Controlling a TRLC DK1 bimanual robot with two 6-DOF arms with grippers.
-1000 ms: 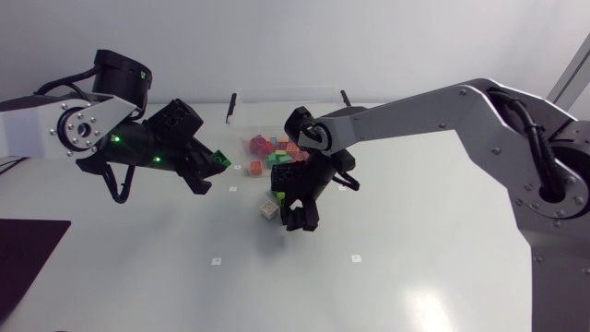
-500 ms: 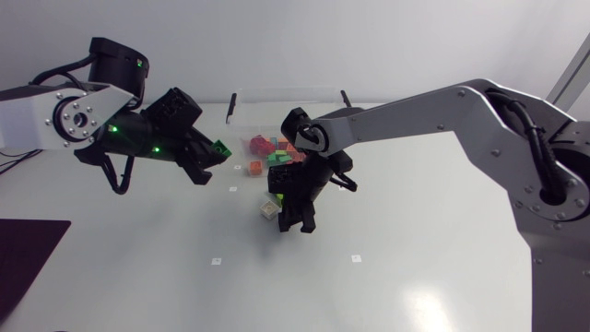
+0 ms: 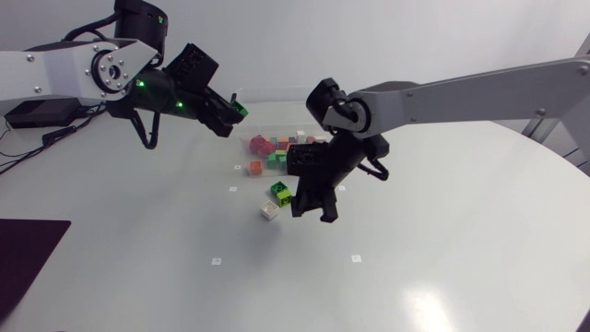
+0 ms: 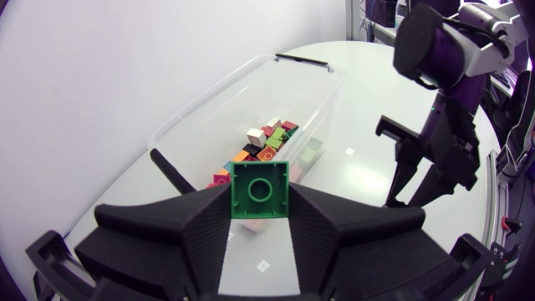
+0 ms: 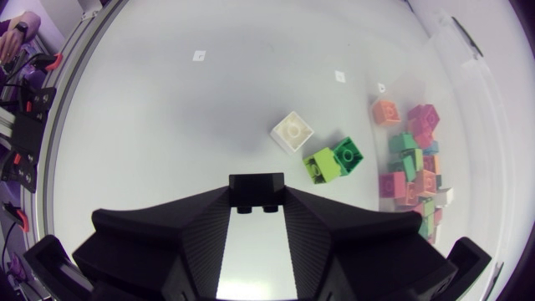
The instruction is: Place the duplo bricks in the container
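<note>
1. Your tabletop (image 3: 415, 258) is a wide pale surface that carries everything, with a few small white markers (image 3: 216, 261) stuck to it.
2. Your right arm (image 3: 442, 97) comes in from its side and bends down near the middle. Seen from the left wrist, it stands just beside the container's long wall.
3. Your left arm (image 3: 46, 74) reaches in from the other side, raised above the tabletop.
4. The container (image 4: 209, 99) is a clear box at the far side of the tabletop. It lies straight ahead of your left end effector, with black clips at both ends.
5. A pile of bricks (image 3: 275, 148) in red, orange, green and pink sits inside the container, at the end nearer your left arm.
6. Your left end effector (image 3: 232, 112) hangs over that end's corner. Its fingers are closed on a green brick (image 4: 261, 191), stud facing outward.
7. Your right end effector (image 3: 312, 208) points down at the tabletop, in front of the container. Its fingers are narrowed onto a dark brick (image 5: 257, 191).
8. Three loose bricks lie just ahead of it, outside the container:
   - a white brick (image 5: 292, 131)
   - a lime brick (image 5: 324, 165), lying near the white one
   - an emerald brick (image 5: 349, 155), touching the lime one
</note>
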